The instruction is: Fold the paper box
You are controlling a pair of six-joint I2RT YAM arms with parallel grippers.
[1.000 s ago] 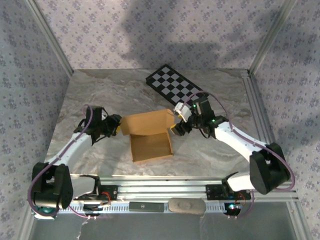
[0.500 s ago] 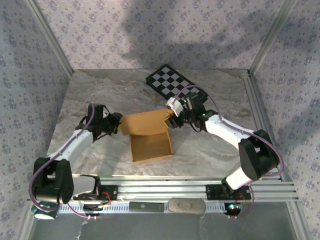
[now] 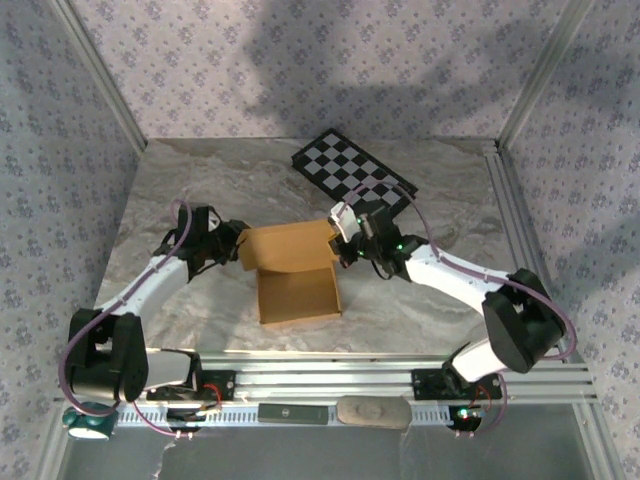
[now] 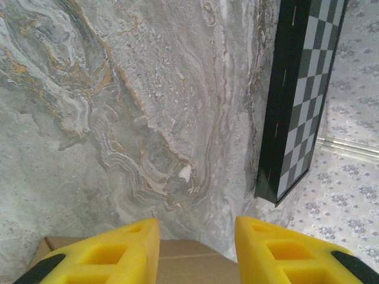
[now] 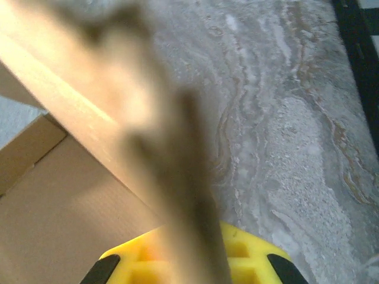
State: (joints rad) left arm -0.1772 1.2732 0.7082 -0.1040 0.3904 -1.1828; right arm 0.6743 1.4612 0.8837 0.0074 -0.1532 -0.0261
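Top view looks down from behind; 2 close, downward-facing wrist views share the paper box [image 3: 298, 295].

The paper box [image 3: 296, 272] was plain tan-brown, unprinted, paler where the light caught its raised flap. Behind it lay a checkered board [image 3: 352, 170] of black and pale grey-white squares with a black border. The table [image 3: 200, 180] was grey marble-patterned, streaked with white and rusty-brown veins. The walls [image 3: 300, 70] carried pale lilac wallpaper dotted with small darker floral sprigs. Both arms were white with black joints and trailing purple cables [image 3: 176, 222]. The left gripper [image 3: 238, 248] had bright yellow fingers [image 4: 112, 254] with black outer corners, and the right gripper [image 3: 339, 249] showed the same yellow and black [image 5: 249, 254]. The frame rails [image 3: 330, 380] were silver.
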